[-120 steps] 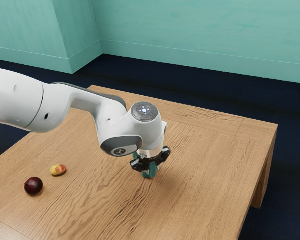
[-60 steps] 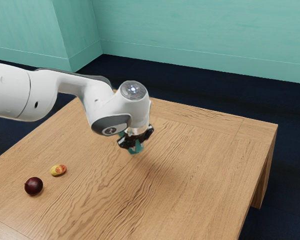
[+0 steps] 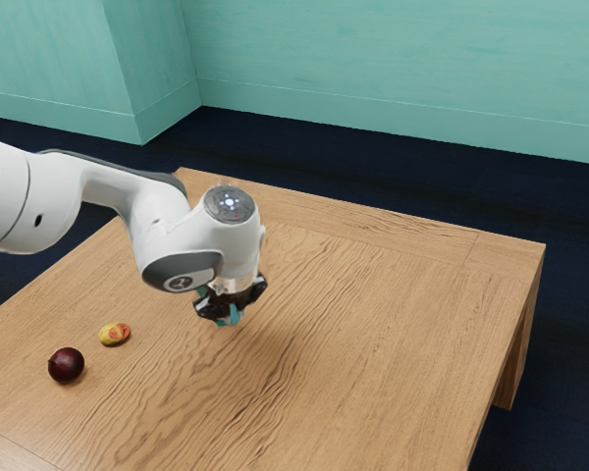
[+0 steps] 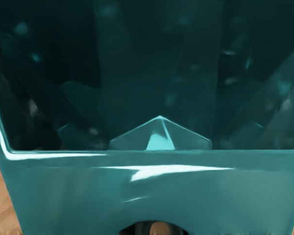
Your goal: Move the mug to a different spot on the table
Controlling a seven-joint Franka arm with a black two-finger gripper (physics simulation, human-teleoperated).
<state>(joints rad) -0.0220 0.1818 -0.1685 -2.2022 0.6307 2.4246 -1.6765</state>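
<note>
1. One black end effector (image 3: 225, 311) – its two fingers are clamped on the one mug (image 3: 233, 315).
2. The mug is teal and glossy, with a faceted inside and straight walls. It hangs in that grip over the surface (image 3: 393, 324).
3. One surface under the mug, of grained brown wood, flat and square-edged.
4. Two fruits lie well apart from the mug toward the exterior view's left – one yellow-red oval (image 3: 115, 334) and one dark red round plum (image 3: 66, 364) beyond it.

glossy teal mug (image 4: 157, 191), grained wooden table (image 3: 402, 324), smooth white arm (image 3: 108, 191), matt black pincer (image 3: 226, 313)
</note>
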